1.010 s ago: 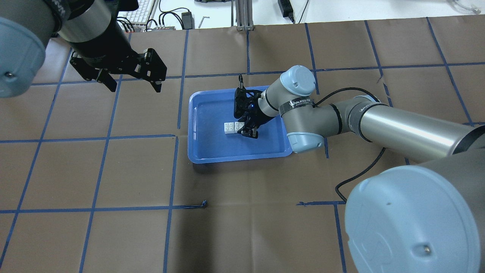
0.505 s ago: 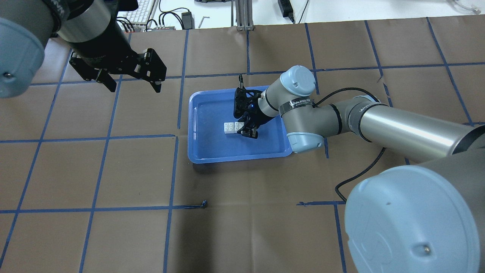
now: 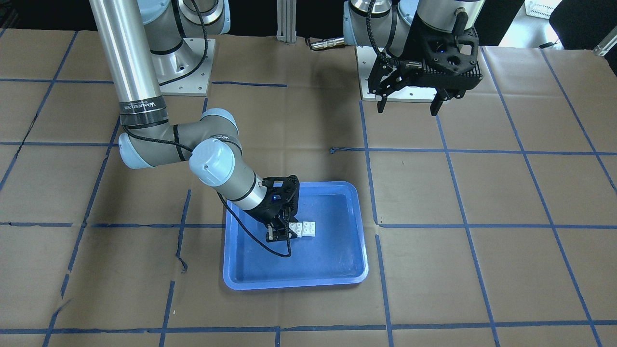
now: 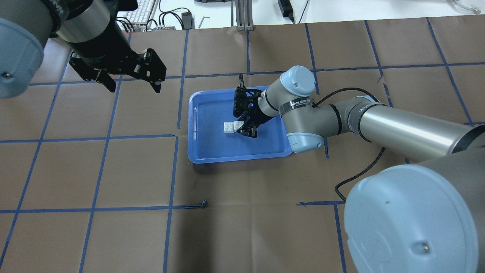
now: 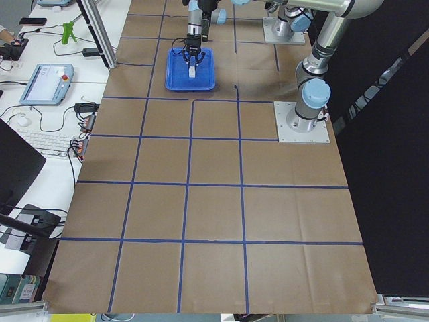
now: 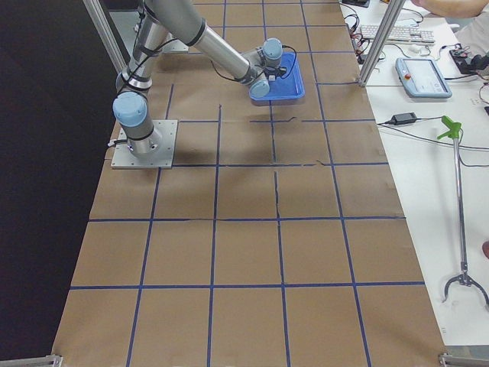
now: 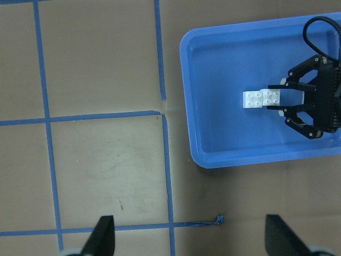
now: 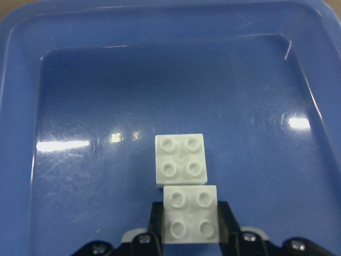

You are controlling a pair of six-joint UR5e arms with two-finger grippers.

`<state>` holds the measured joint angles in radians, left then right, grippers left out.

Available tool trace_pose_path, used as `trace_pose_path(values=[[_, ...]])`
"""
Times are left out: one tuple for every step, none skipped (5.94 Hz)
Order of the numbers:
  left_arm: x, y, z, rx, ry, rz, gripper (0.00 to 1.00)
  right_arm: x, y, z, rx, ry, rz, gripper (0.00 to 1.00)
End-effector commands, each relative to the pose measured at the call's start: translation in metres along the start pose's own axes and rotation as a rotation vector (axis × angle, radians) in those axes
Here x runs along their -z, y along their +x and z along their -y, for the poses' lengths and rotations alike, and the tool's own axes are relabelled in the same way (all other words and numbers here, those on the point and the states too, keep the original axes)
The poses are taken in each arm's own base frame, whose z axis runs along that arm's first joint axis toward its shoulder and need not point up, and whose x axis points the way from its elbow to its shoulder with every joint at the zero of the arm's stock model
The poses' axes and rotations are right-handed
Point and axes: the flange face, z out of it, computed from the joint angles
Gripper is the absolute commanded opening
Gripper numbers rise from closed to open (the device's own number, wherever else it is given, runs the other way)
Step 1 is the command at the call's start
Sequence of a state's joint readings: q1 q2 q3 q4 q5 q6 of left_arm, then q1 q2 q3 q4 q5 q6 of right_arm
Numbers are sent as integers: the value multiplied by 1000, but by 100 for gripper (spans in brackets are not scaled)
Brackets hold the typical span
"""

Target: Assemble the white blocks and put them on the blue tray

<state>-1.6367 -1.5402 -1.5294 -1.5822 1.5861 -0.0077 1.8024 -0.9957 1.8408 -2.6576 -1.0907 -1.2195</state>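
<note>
1. Right gripper [image 4: 244,131]: the arm reaches low over the tray [image 4: 212,151] with the wrist angled down. Its fingers [image 8: 157,224] are clamped on the sides of the nearer of the blocks [image 8: 181,160].
2. Blocks: two, side by side, in the tray's middle.
3. Left gripper [image 4: 135,85]: raised above the table [image 4: 113,170], well apart from the tray, pointing down, fingers spread wide.

In the right wrist view the bottom edge cuts off the right gripper [image 8: 190,216], leaving only fingertips [image 8: 156,220] flanking the nearer of the white blocks [image 8: 181,159]. The left wrist view shows two fingertips [image 7: 104,238] of the left gripper [image 7: 193,236]. From both side cameras the blocks are too small to separate.
</note>
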Motion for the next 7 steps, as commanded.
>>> trace_pose_path(values=[[0,0,0,0,1,0,99,-1,0,0,-2,0,1,34],[0,0,0,0,1,0,99,0,0,0,-1,0,-1,37],[0,0,0,0,1,0,99,-1,0,-1,-3,-1,2,48],[-1,0,0,0,-1,0,99,0,0,0,-3,-1,2,54],[-1,1,0,-2,-1,0,99,0,0,0,-3,-1,2,54],[-1,1,0,-2,-2,0,99,0,0,0,-2,0,1,54],[-1,1,0,-2,-2,0,99,0,0,0,-2,0,1,54]])
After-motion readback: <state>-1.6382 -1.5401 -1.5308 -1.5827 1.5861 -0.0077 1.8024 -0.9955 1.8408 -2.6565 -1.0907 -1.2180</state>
